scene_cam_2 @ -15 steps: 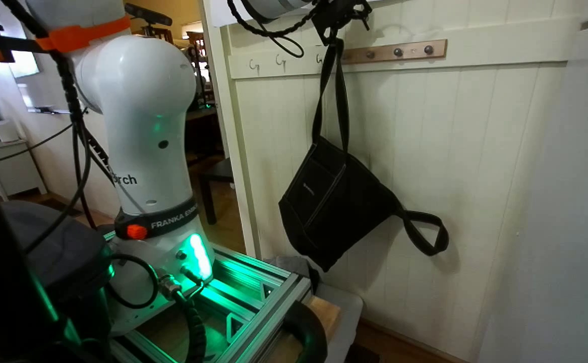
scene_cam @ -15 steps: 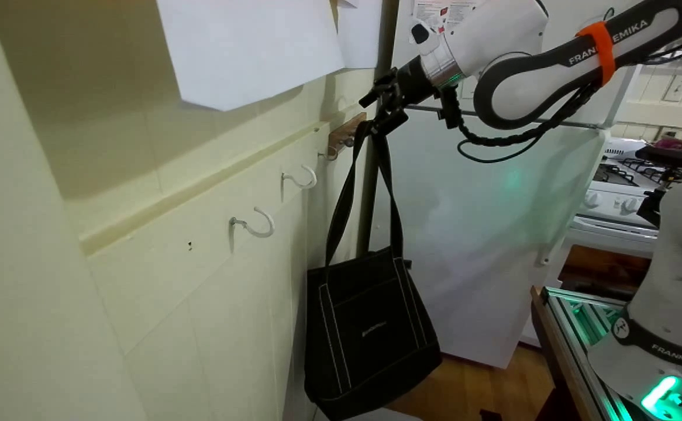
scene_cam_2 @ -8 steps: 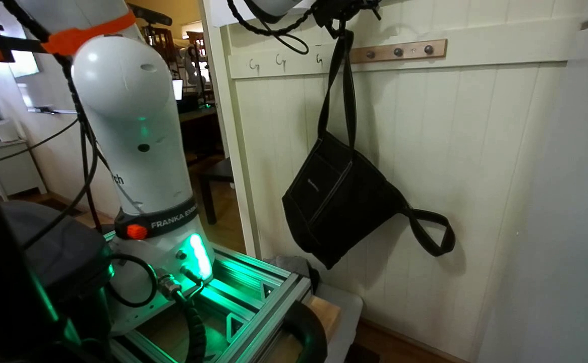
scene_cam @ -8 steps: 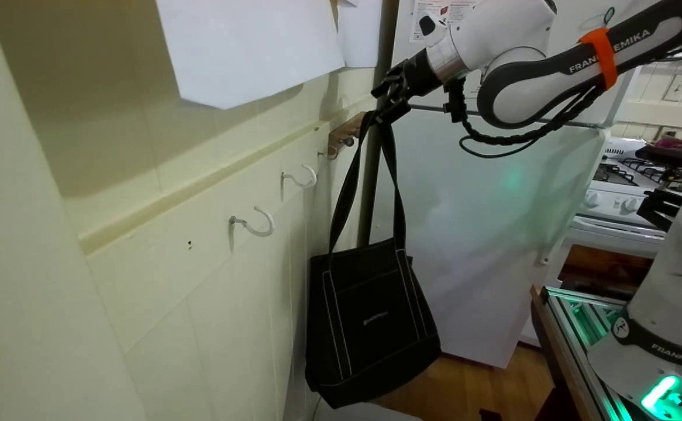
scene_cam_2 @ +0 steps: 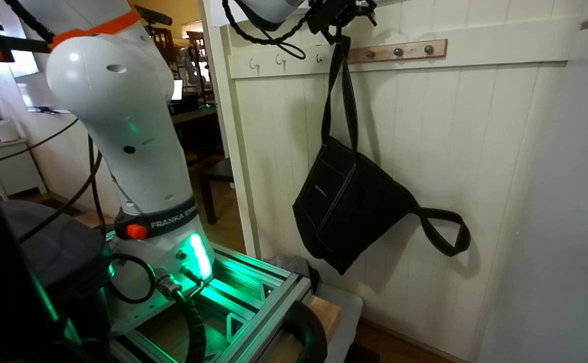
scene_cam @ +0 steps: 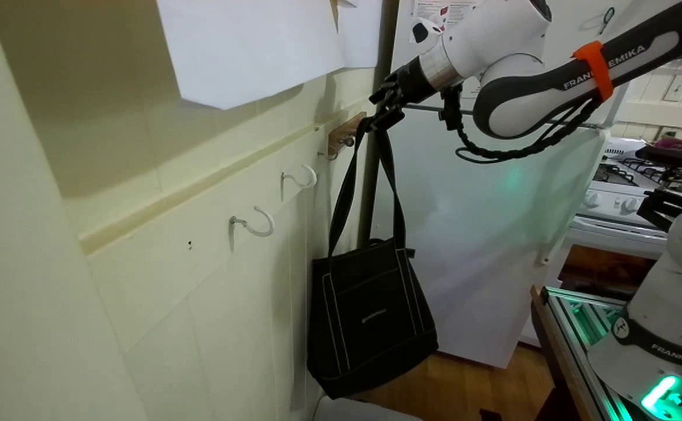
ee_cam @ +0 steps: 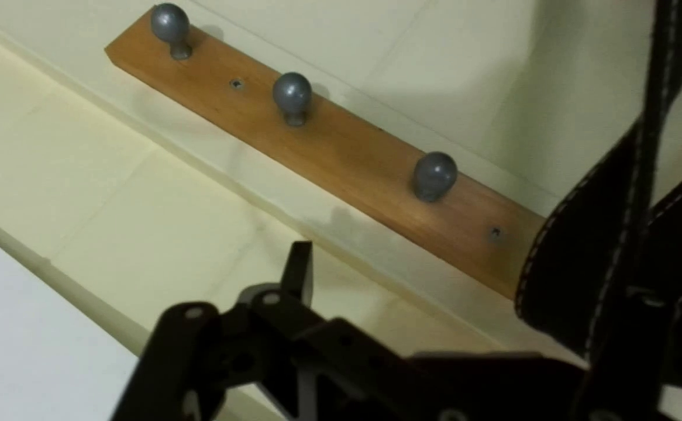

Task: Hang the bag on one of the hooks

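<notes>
The black bag (scene_cam: 373, 316) hangs in the air close to the wall in both exterior views, its body tilted (scene_cam_2: 352, 201). One of its strap handles (ee_cam: 581, 257) is looped over a single finger of my gripper (ee_cam: 473, 286); the second handle (scene_cam_2: 448, 222) sticks out low at the bag's side. My jaws stand wide apart, and nothing is clamped between them. Beyond them in the wrist view runs a wooden board (ee_cam: 364, 175) with grey round knob hooks: a near knob (ee_cam: 434, 175), a middle knob (ee_cam: 292, 93) and a far knob (ee_cam: 170, 23). The strap covers the board's near end.
White curled wire hooks (scene_cam: 253, 225) are fixed along the same wall rail. White paper (scene_cam: 247, 52) juts out above the rail. A white fridge (scene_cam: 452, 234) stands past the board. Low by the wall is a grey-white surface (scene_cam_2: 342, 307) beside the robot's metal frame (scene_cam_2: 274, 302).
The gripper and bag have shifted a little along the wall towards the knob board. The gripper rose, then dropped slightly again. The strap stays over the finger, and the jaws remain wide.
</notes>
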